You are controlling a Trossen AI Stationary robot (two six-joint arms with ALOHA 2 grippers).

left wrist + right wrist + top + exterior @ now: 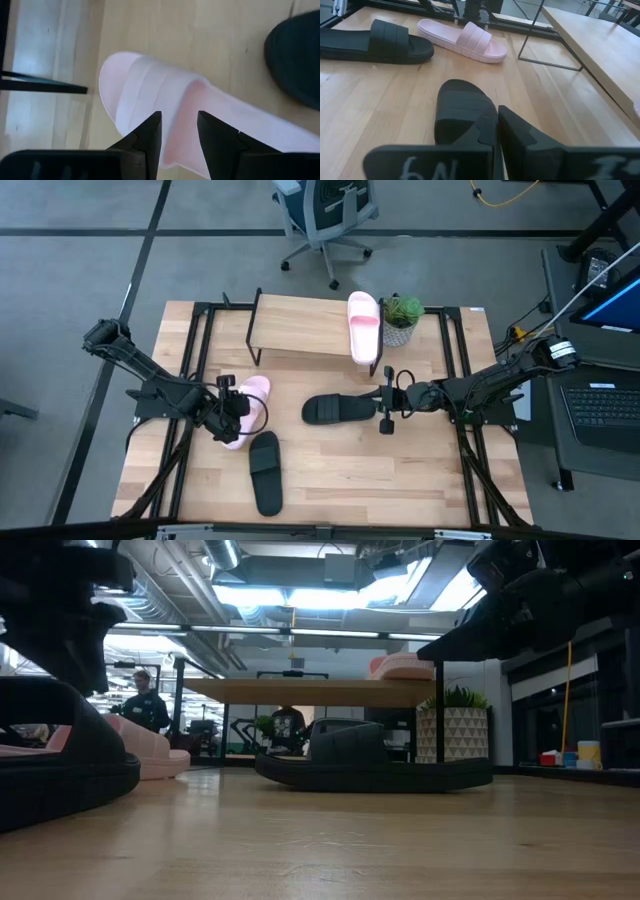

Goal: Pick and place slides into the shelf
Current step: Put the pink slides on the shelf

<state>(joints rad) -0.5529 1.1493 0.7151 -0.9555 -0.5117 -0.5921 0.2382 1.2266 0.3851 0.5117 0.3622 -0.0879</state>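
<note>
One pale pink slide [363,327] lies on the shelf's plank top [300,328]. A second pink slide [165,107] lies sole down on the table, and my left gripper [178,125] hovers over it, open, with its fingertips above the footbed just behind the strap. One black slide [338,409] lies flat in the middle of the table. My right gripper [496,131] is shut and stands above its end nearest the right arm, clear of it in the low view [450,640]. The other black slide [265,471] lies near the table's near edge.
A potted plant [401,317] in a patterned pot stands beside the shelf's right end. Black frame rails [195,360] run along the table's left and right sides. An office chair [325,215] stands beyond the far edge. People show in the room behind [145,700].
</note>
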